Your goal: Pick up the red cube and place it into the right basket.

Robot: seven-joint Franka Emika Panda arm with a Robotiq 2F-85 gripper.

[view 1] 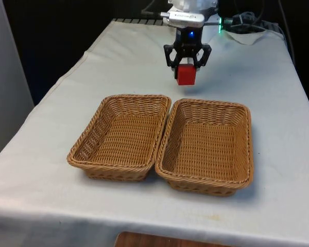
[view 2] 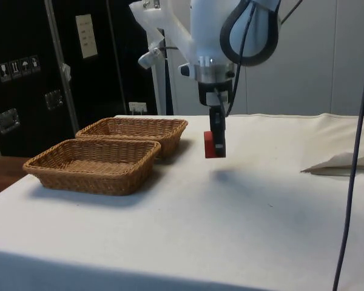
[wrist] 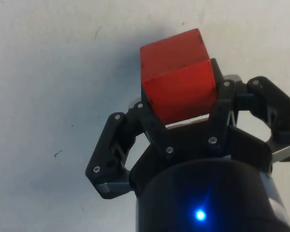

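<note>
Two wicker baskets (view 1: pixel 159 139) side by side, behind them gripper (view 1: pixel 187 69) clamping red cube (view 1: pixel 186 75), lifted off cloth (view 1: pixel 278 92)

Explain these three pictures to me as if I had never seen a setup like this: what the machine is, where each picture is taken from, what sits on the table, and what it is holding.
The machine is a white robot arm ending in a black two-finger gripper. One picture looks across the table towards the arm, one looks from the table's side, and one comes from a camera on the wrist, looking down past the fingers. On the white cloth stand two wicker baskets side by side, touching: one on the front view's left, one on the front view's right. Both look empty. The gripper is shut on a red cube, held in the air above the cloth behind the baskets, not yet over either one.
</note>
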